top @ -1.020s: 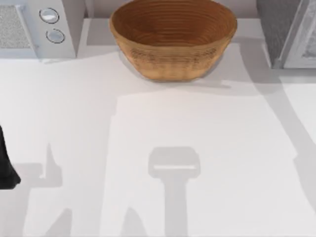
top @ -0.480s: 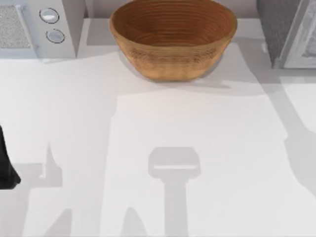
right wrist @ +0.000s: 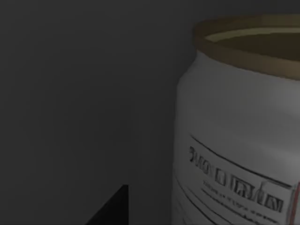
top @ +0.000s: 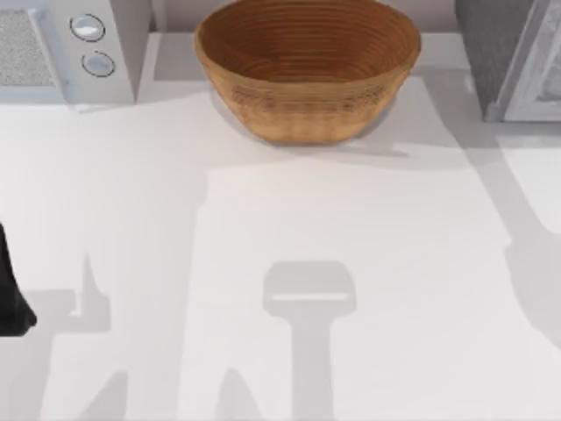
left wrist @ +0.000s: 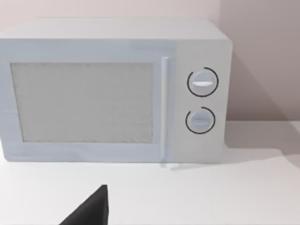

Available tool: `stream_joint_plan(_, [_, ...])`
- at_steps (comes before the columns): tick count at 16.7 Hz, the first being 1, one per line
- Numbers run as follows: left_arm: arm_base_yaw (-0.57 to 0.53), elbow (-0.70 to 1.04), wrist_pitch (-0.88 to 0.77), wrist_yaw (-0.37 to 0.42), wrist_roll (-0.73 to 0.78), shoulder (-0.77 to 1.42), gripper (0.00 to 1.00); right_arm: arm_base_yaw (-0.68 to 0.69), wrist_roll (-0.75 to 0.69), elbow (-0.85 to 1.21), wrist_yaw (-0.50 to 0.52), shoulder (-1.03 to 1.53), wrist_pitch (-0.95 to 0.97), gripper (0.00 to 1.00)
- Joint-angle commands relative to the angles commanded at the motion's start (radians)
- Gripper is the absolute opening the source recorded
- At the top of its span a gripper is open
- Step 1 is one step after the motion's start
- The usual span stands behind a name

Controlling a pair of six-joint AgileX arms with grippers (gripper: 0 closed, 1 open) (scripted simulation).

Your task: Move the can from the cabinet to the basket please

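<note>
Seen close up in the dim right wrist view: the can point(right wrist: 239, 136), standing upright, long axis vertical, gold-rimmed top end pointing up, silver-white side with lines of small grey print turned toward the camera and a sliver of red at the edge of the picture. Backed by a plain dark grey wall in shadow. Just beside the can, apart from it as far as can be seen, a black tip of the right gripper point(right wrist: 110, 208); jaw state cannot be told here. From above, taking the basket point(top: 307, 105) as landmark: a large golden-brown wicker bowl with ringed ribs inside, resting open side up at the far middle of the white table point(top: 351, 228). To the right of the basket, the cabinet point(top: 491, 48), dark grey and speckled, with its pale white-framed door point(top: 536, 74) partly in view. To the left of the basket, a white microwave point(top: 114, 44) with two round knobs point(top: 88, 28). Well apart from the basket, at the near left edge, a dark piece of the left arm point(top: 10, 294). Parked facing the microwave's front, the left gripper point(left wrist: 91, 211), raised over the table; again cannot tell how the jaws stand.
</note>
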Motion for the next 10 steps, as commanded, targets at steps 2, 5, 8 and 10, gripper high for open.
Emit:
stream_joint_plan(2, [0.0, 0.0, 0.0, 0.0, 0.0, 0.0, 1.0, 0.0, 0.0, 0.0, 0.0, 0.0, 0.0, 0.55])
stream_joint_plan(5, [0.0, 0.0, 0.0, 0.0, 0.0, 0.0, 1.0, 0.0, 0.0, 0.0, 0.0, 0.0, 0.0, 0.32])
stream_joint_plan(8, [0.0, 0.0, 0.0, 0.0, 0.0, 0.0, 1.0, 0.0, 0.0, 0.0, 0.0, 0.0, 0.0, 0.1])
stream_joint_plan(10, [0.0, 0.0, 0.0, 0.0, 0.0, 0.0, 1.0, 0.0, 0.0, 0.0, 0.0, 0.0, 0.0, 0.0])
